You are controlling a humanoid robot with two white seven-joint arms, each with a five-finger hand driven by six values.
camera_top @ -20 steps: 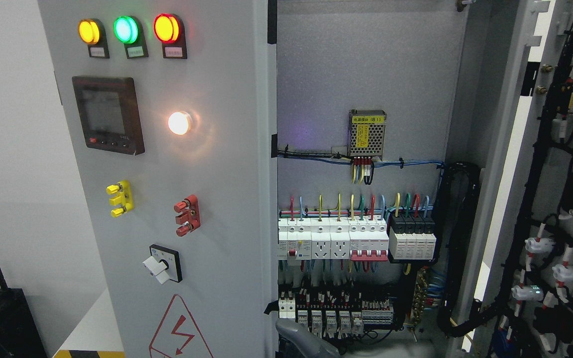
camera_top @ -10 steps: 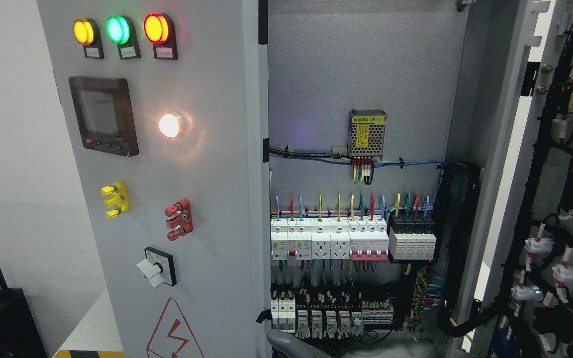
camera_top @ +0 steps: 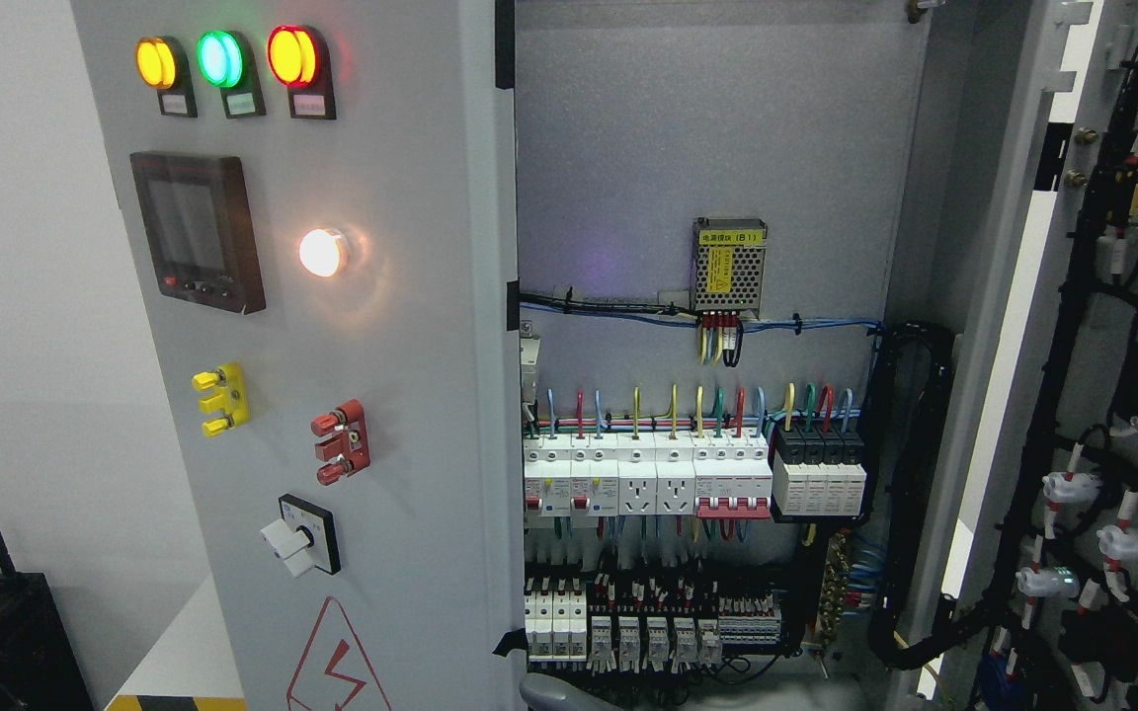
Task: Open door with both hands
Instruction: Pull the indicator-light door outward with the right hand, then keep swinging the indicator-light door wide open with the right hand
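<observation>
While the grey steel left door of the cabinet [camera_top: 401, 395] stands partly swung out, its front carrying three round lamps, a dark meter and a white rotary switch, the step in hand looks like the widening of that leaf. The right door [camera_top: 1023, 346], wired on its inner face, already stands wide at the picture's right. Between them the white breaker row [camera_top: 697, 484] and the perforated metal power supply [camera_top: 728, 265] lie exposed. Only a rounded grey robot part [camera_top: 554, 696] shows at the bottom edge by the left door's edge; which arm it is, and how its fingers stand, cannot be told. The next move likely calls for a steady outward push on that edge. Against the earlier frames, the door's edge sits further left, uncovering more breakers
</observation>
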